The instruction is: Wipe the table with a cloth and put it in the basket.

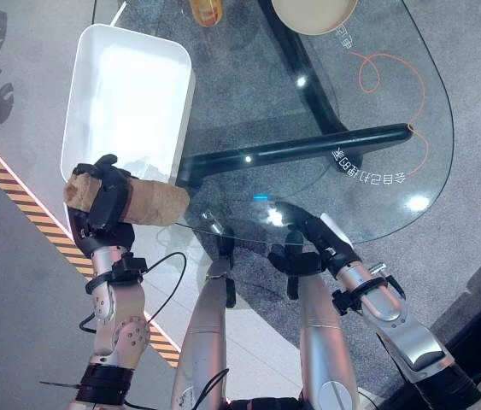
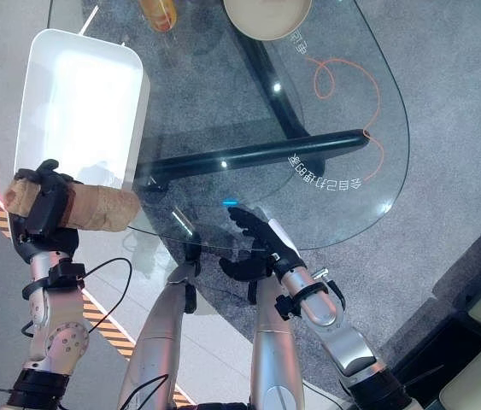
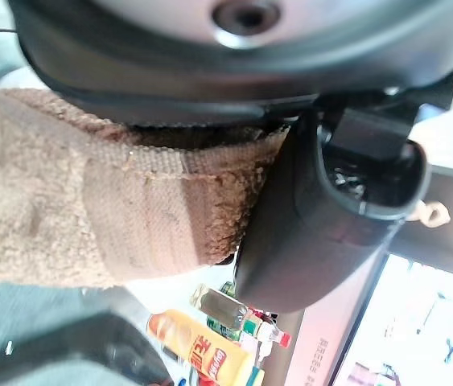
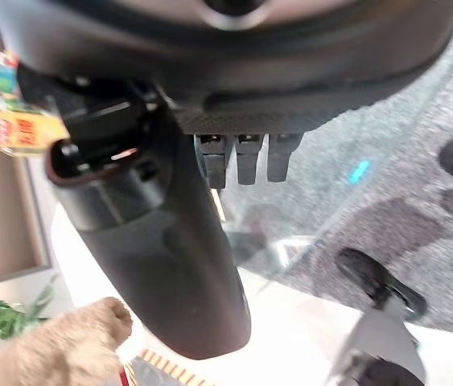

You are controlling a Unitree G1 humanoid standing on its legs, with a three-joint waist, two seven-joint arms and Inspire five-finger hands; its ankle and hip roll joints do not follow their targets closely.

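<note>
My left hand [image 1: 102, 201] is curled round the rolled cloth [image 1: 150, 203], which hangs just off the near end of the white basket [image 1: 86, 64], beside the glass table [image 1: 351, 128]. My right hand [image 1: 313, 248] sits at the table's near edge, fingers relaxed and spread, holding nothing. The risk I see: the cloth isn't over the basket opening yet, so letting go here would drop it to the floor. A long roll could also catch the rim and tip out, and a fast swing could knock the basket itself
</note>
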